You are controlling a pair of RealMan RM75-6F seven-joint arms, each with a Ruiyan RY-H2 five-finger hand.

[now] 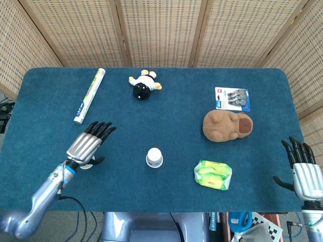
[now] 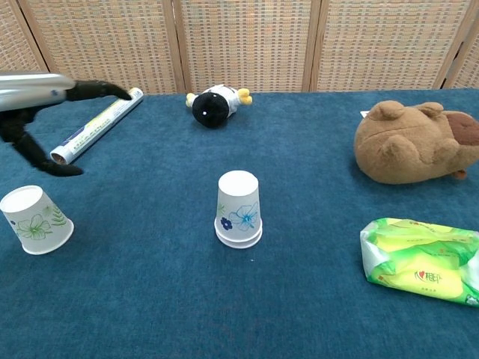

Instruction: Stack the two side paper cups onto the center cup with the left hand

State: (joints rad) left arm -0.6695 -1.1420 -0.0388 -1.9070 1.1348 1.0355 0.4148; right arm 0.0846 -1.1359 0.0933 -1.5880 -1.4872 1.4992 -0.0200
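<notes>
Two white paper cups with blue flowers stand nested upside down as a stack [image 1: 154, 158] [image 2: 239, 209] in the middle of the blue table. A third white cup with green leaves [image 2: 35, 220] stands upside down at the left; in the head view my left hand [image 1: 88, 144] covers most of it. That hand [image 2: 43, 108] hovers above this cup with fingers spread and holds nothing. My right hand [image 1: 303, 169] stays open off the table's right front corner.
A rolled tube [image 1: 89, 95] lies at the back left, a black-and-white plush [image 1: 143, 84] at the back middle. A brown plush [image 1: 226, 125], a blister pack [image 1: 232, 99] and a green wipes packet [image 1: 213, 174] lie on the right.
</notes>
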